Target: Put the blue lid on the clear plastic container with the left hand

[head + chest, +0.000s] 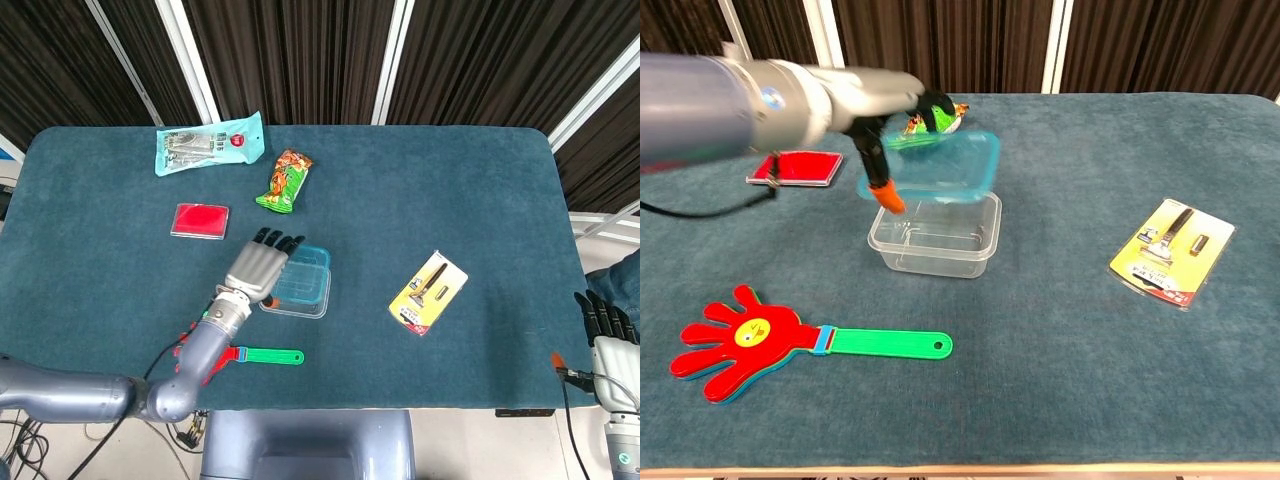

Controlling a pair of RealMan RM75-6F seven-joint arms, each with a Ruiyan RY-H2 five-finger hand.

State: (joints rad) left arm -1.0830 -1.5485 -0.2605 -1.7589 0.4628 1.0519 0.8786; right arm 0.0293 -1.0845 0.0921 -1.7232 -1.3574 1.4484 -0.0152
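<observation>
Left hand (262,268) (880,120) gripping the lid (304,272) (940,165), thumb at the near edge and fingers (275,240) at the far edge. Lid held tilted in the air above the container (297,296) (935,232), not seated on it. In the head view, left part of the lid hidden under the hand; container's left and rear rim covered by hand and lid. In the chest view, left forearm blurred and cut off at the frame's left edge; grip partly obscured by the lid's translucent edge.

Right hand (603,320) seen only in the head view, at the lower right, off the table's edge; dark fingers upright, partly cut off by the frame. Hand open. Not visible in the chest view.

Table (450,190) (1090,380) covered in teal cloth. Clapper (240,353) (750,343) near the front edge, its hand-shaped end largely hidden by the left arm in the head view. Red card (200,220) (798,168) left of the container, partly masked by the arm in the chest view. Green snack (284,181) (940,122) behind the container, mostly hidden by hand and lid in the chest view. Blue packet (209,143) at the far left, head view only. Razor pack (428,292) (1172,251) well to the right.
</observation>
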